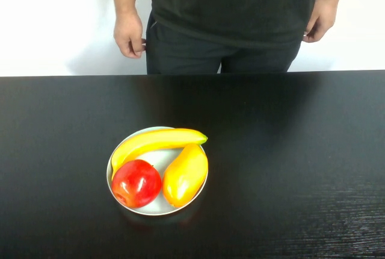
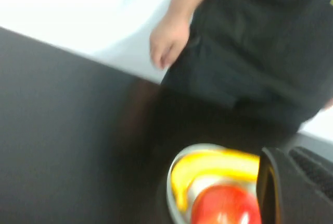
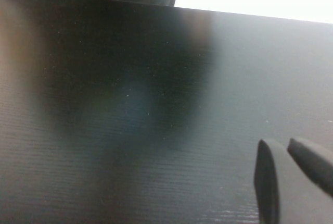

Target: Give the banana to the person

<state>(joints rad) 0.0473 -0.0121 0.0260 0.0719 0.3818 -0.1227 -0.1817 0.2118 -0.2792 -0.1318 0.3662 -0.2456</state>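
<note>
This looks like a test room or lab, not a home. A big black table (image 1: 301, 150) fills most of the high view, and behind it, toward 12 o'clock, is a plain white wall (image 1: 54, 18) with no pictures on it. The person (image 1: 228, 12) in a black shirt stands at the far side of the table. Near the middle of the table, a little toward 7 o'clock, one plate (image 1: 153, 208) holds shiny fruit that looks like plastic.
</note>
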